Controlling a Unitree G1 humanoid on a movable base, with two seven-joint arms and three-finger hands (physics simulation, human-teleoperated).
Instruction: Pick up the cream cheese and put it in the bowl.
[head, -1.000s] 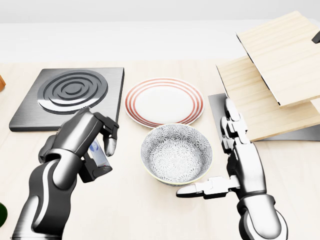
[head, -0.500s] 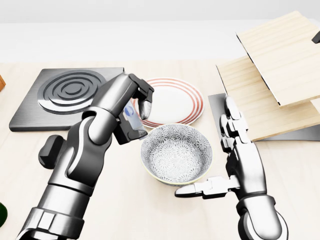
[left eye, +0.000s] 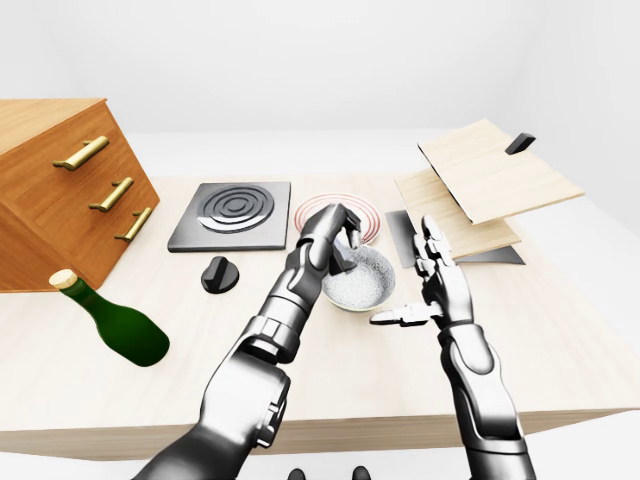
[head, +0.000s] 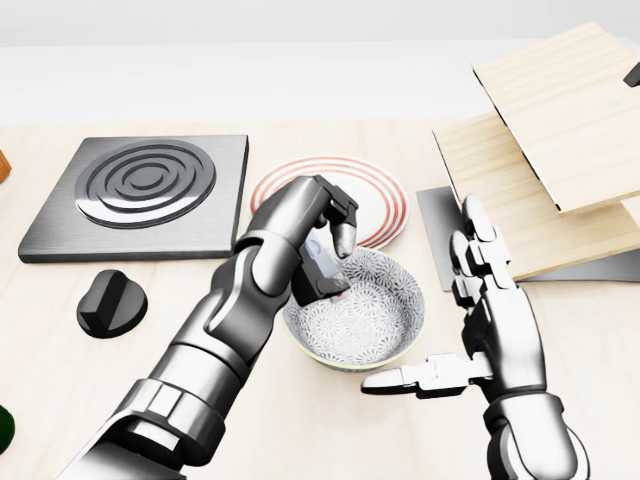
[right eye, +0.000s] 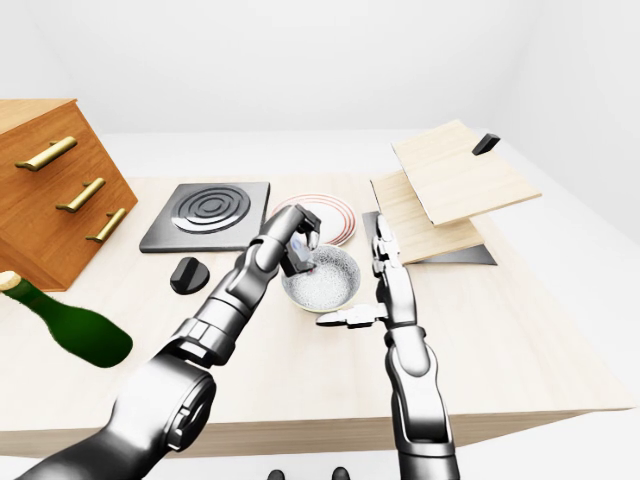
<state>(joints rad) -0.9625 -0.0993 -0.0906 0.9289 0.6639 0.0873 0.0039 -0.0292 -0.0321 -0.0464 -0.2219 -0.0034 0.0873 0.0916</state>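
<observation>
Our left hand (head: 318, 243) pinches the cheese (head: 318, 262) over the bowl's (head: 395, 325) left rim; released here, it could glance off outside. Right hand (head: 480, 330) spread.

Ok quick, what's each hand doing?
Left hand: closed on the cream cheese, over the bowl.
Right hand: open, holding nothing.

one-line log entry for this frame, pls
phase: place | left robot hand: shut on cream cheese, over bowl | right robot hand: open beside bowl | release: not yet
</observation>
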